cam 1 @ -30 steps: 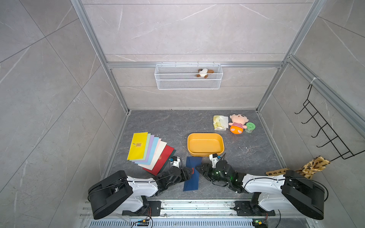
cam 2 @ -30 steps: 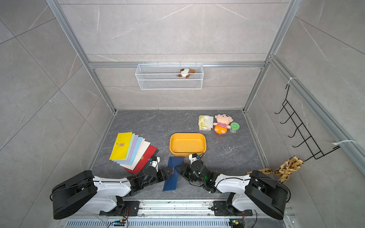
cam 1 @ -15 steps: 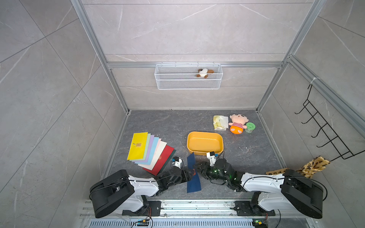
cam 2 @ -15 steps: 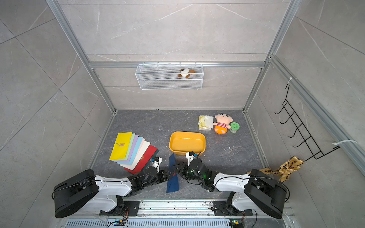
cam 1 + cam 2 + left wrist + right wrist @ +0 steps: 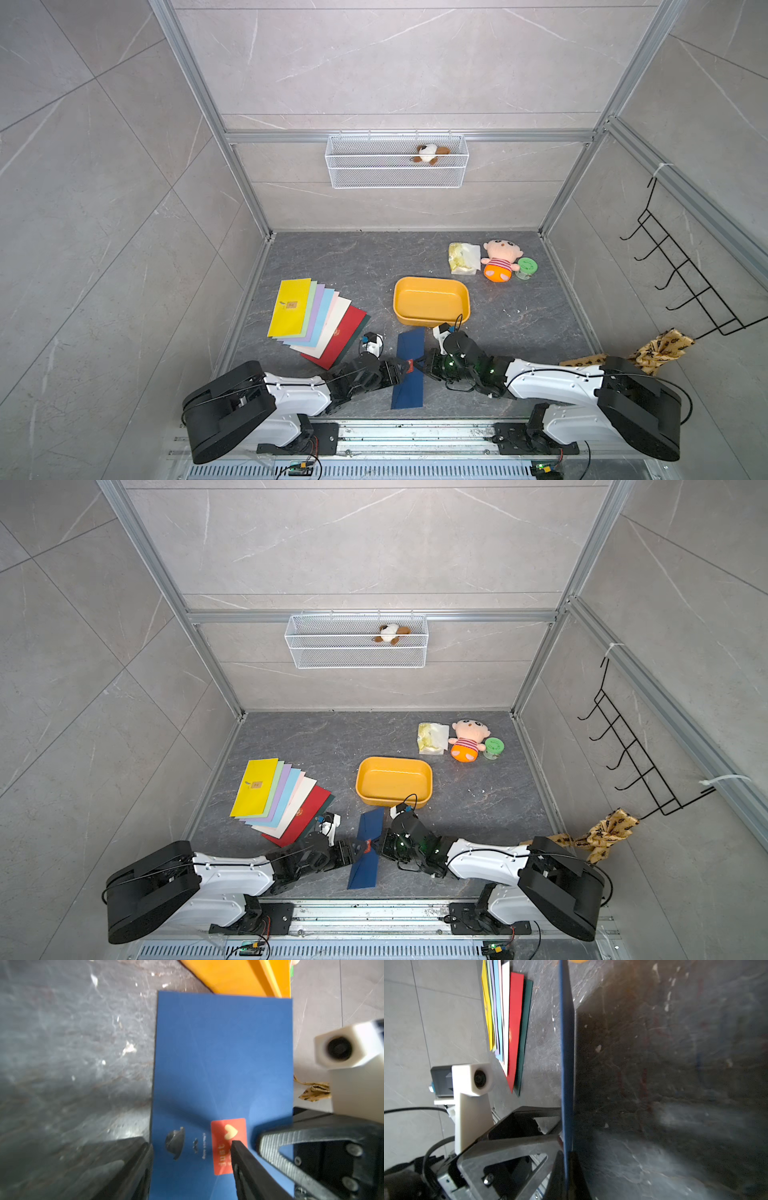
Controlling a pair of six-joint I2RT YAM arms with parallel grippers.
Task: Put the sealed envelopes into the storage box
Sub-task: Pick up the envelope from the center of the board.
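right claw (image 5: 419, 365) newly clamps navy envelope (image 5: 409, 345) | storage box (image 5: 428, 320) just beyond

My left arm (image 5: 291, 392) and right arm (image 5: 552, 384) are white shells on black bases (image 5: 226, 409), with thin black cables (image 5: 415, 1108). Cream camera blocks (image 5: 475, 1078) sit at my wrists. Silver screws (image 5: 353, 1149) fasten grey ribbed fingers (image 5: 270, 1145).

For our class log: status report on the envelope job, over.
Right claw shut on navy envelope. Left claw open beside it. Storage box empty, just beyond; nothing between.
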